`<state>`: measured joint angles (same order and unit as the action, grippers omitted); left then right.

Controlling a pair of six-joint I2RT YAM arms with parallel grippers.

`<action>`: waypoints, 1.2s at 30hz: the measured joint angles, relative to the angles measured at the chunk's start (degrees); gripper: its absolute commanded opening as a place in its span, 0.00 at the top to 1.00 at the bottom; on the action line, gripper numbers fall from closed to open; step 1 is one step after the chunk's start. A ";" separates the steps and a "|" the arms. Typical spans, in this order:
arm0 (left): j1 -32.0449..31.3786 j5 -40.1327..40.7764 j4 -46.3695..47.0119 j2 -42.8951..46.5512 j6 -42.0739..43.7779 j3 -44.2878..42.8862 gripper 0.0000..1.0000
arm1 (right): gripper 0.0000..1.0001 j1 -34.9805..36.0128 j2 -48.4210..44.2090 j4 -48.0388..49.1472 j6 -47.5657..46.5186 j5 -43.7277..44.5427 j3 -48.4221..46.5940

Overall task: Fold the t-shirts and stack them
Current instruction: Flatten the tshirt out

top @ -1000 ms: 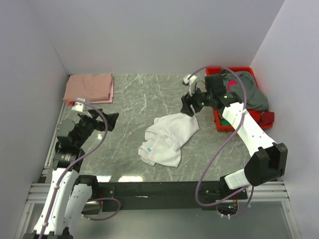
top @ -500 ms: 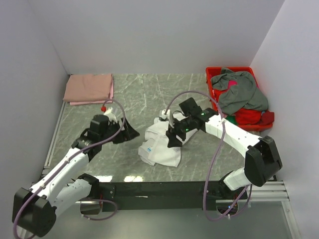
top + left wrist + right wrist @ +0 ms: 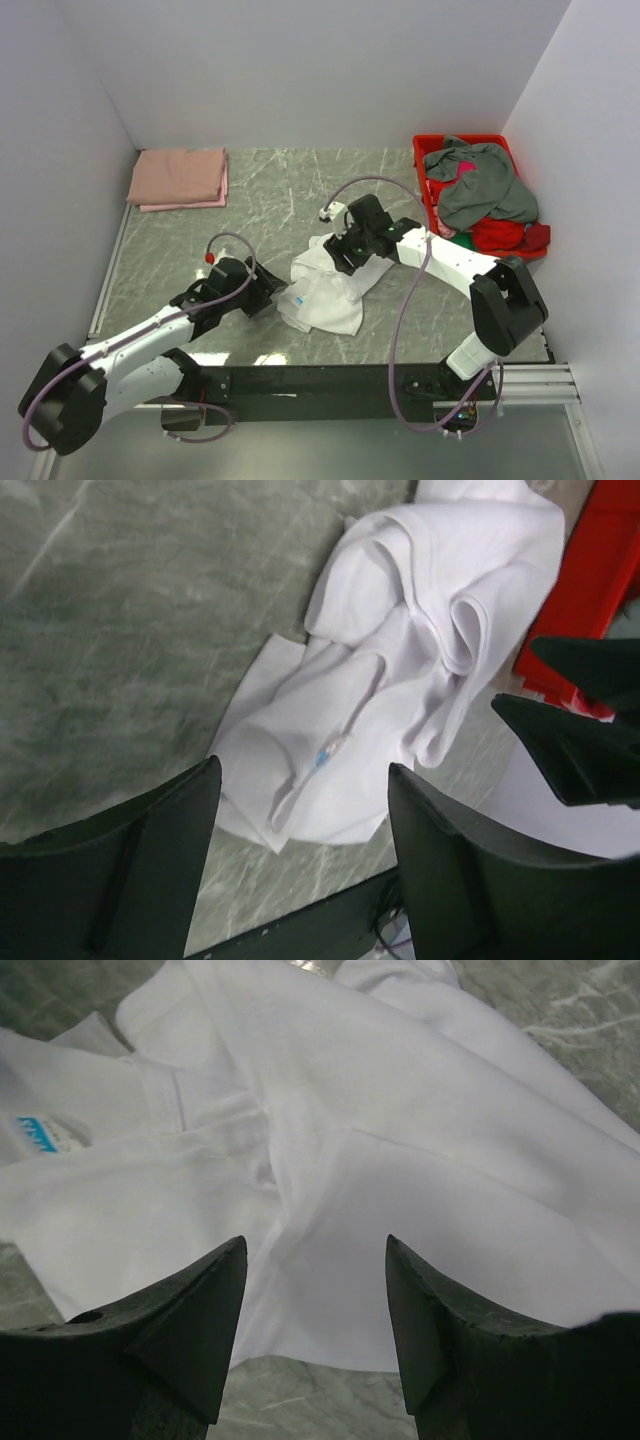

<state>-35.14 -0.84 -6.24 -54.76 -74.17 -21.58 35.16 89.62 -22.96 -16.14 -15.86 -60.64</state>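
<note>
A crumpled white t-shirt [image 3: 330, 285] lies in the middle of the table, its blue neck label [image 3: 325, 755] facing up. My left gripper [image 3: 270, 297] is open and empty, low at the shirt's left edge; in the left wrist view [image 3: 303, 770] the shirt [image 3: 400, 650] lies just ahead of the jaws. My right gripper [image 3: 342, 254] is open and empty over the shirt's far part; in the right wrist view [image 3: 315, 1245] white cloth [image 3: 400, 1150] lies between and ahead of the fingers. A folded salmon-pink t-shirt [image 3: 180, 177] lies at the back left.
A red plastic bin [image 3: 424, 150] stands at the back right, holding a grey shirt [image 3: 480, 185] and a red shirt [image 3: 505, 235]. The bin also shows in the left wrist view [image 3: 590, 570]. Grey walls close the table on three sides.
My left gripper has moved nearer and right, down to the white shirt's left edge. My right gripper has moved nearer and down over the shirt's far part. The shirt lies much as before.
</note>
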 measured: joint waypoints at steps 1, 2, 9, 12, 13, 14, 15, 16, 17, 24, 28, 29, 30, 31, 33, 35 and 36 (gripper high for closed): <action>-0.22 0.74 1.07 -1.33 -0.66 -0.04 0.31 | 0.36 0.07 0.44 0.31 0.46 0.90 0.00; -0.44 1.18 1.66 -2.54 -1.11 -0.11 0.32 | 0.36 0.15 0.96 0.50 0.94 1.79 0.00; -2.23 3.10 3.32 -8.35 -3.32 -0.96 0.36 | 0.37 0.50 3.41 1.18 2.16 5.22 0.00; -2.97 3.34 4.52 -8.68 -4.07 -0.96 0.38 | 0.38 0.50 3.45 1.55 2.40 6.01 0.00; -3.13 3.50 4.94 -8.72 -4.37 -0.96 0.39 | 0.38 0.50 3.50 1.66 2.47 6.23 0.00; -3.28 3.67 5.25 -8.81 -4.61 -0.96 0.39 | 0.39 0.50 3.54 1.79 2.58 6.49 0.00; -3.50 3.80 5.49 -8.87 -4.79 -0.96 0.41 | 0.38 0.50 3.61 1.95 2.64 6.84 0.00; -3.67 3.89 5.64 -8.90 -4.92 -0.96 0.41 | 0.39 0.50 3.63 2.05 2.69 7.13 0.00; -3.85 4.02 5.79 -8.96 -5.03 -0.96 0.42 | 0.39 0.50 3.69 2.19 2.78 7.41 0.00; -4.68 5.31 7.45 -12.90 -6.01 -1.42 0.54 | 0.41 0.52 5.38 2.67 2.84 9.20 0.00; -5.03 6.25 7.96 -15.08 -6.38 -1.42 0.77 | 0.49 0.70 6.03 2.80 2.89 10.03 0.00; -5.11 6.49 8.00 -15.28 -6.32 -1.42 0.83 | 0.55 0.74 6.21 2.80 2.97 10.29 -0.02; -5.25 6.86 8.00 -15.37 -6.38 -1.44 0.88 | 0.60 0.83 6.45 2.80 2.91 10.38 -0.07; -5.33 7.23 7.96 -15.34 -6.23 -1.49 0.95 | 0.64 0.90 6.67 2.78 2.97 10.47 -0.09; -5.53 8.39 7.80 -15.02 -5.99 -1.66 0.99 | 0.78 1.09 6.95 2.71 2.95 10.47 -0.11; -5.60 9.92 7.15 -13.62 -5.38 -1.79 0.99 | 0.90 1.11 6.93 2.40 2.95 10.47 -0.15; -5.62 10.84 6.47 -12.35 -4.94 -1.90 0.99 | 0.92 1.18 6.84 2.27 2.78 10.54 -0.33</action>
<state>-40.75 10.00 0.23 -67.11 -79.11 -23.49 36.34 96.47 -20.69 -13.37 -5.32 -60.97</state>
